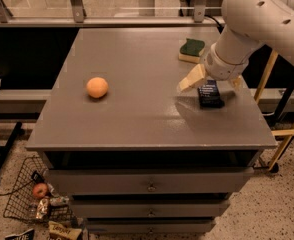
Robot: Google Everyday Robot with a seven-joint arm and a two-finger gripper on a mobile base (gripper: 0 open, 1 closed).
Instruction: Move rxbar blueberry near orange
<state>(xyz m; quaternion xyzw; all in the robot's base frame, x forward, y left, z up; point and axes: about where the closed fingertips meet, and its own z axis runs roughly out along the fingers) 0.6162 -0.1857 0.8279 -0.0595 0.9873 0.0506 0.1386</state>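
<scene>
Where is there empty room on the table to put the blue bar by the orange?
Bare table all around the orange, and across the middle to the rxbar blueberry. Crowded on the right: the open gripper straddles the bar, sponge just behind.

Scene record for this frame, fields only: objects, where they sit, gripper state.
surface: grey cabinet top
snack bar: lying flat, right side, dark blue wrapper
orange: left side, well apart from bar
sponge: back right, behind bar
gripper: open, at bar's far end
floor: wire basket holding apple, lower left
</scene>
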